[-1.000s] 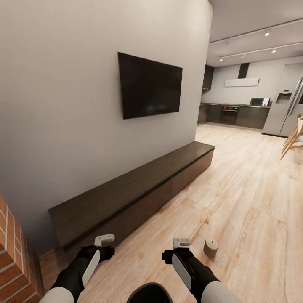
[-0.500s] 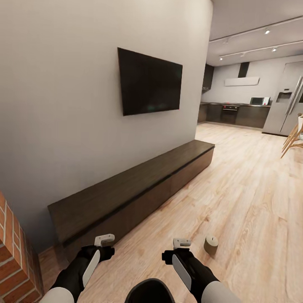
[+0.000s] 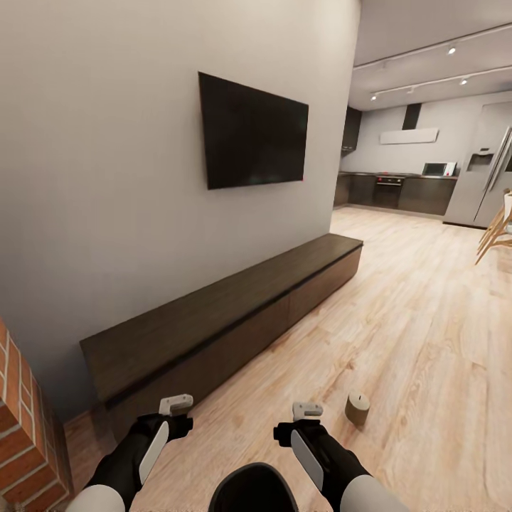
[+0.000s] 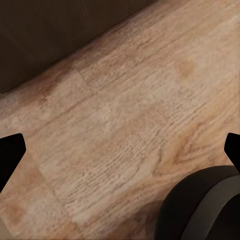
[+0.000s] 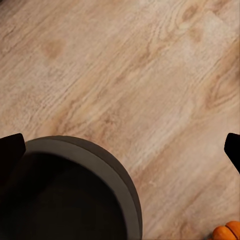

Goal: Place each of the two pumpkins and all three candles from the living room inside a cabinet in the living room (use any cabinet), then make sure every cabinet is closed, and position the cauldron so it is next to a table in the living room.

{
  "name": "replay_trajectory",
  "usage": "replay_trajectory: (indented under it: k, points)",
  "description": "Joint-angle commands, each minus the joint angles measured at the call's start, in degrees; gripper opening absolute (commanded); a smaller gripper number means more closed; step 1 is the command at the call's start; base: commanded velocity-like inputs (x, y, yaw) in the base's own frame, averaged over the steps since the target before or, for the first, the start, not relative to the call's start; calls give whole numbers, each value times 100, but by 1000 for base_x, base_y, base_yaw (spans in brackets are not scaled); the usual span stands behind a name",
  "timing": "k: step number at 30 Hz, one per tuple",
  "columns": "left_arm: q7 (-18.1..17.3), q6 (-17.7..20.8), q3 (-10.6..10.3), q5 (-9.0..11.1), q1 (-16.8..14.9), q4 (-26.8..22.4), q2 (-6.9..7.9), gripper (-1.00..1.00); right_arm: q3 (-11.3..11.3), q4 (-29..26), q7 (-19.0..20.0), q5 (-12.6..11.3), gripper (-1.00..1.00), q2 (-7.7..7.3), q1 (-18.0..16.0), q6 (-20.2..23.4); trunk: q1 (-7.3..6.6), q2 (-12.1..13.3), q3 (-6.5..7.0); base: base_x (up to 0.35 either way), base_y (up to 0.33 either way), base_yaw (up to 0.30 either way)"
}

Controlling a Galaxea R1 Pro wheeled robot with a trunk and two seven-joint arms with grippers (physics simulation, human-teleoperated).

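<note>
The long dark-brown cabinet (image 3: 235, 313) runs along the wall under the TV, both fronts shut; a dark part of it edges the left wrist view (image 4: 60, 35). A short beige candle (image 3: 357, 409) stands on the floor just right of my right gripper (image 3: 299, 430). The dark cauldron (image 3: 252, 492) sits at my base between the arms, and its rim appears under both wrists (image 4: 205, 205) (image 5: 70, 195). An orange pumpkin (image 5: 227, 232) peeks in at a corner of the right wrist view. My left gripper (image 3: 167, 427) hangs near the cabinet's near end. Both grippers (image 4: 120, 152) (image 5: 120, 152) are open and empty above the floor.
A brick column (image 3: 25, 434) stands close at the left. A black TV (image 3: 252, 135) hangs on the grey wall. Wood floor (image 3: 412, 334) stretches right toward the kitchen units (image 3: 398, 192), a fridge (image 3: 483, 178) and wooden chair legs (image 3: 498, 235).
The whole head view has shifted slightly, so the camera moved; the cabinet and TV look a little larger. Both arms keep the same pose.
</note>
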Motion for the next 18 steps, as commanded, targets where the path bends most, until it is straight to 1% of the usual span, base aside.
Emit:
replay_trajectory:
  k: [1,18]
  points:
    - [38,25,13,61,-2,-10,-7,100,17,-6,-48,-44,100,0,-4,14,22,-44,-24,0,0,0]
    - [1,25,13,61,-2,-4,-3,100,14,-4,-55,-50,100,0,-4,-36,395,-726,-330,0,0,0]
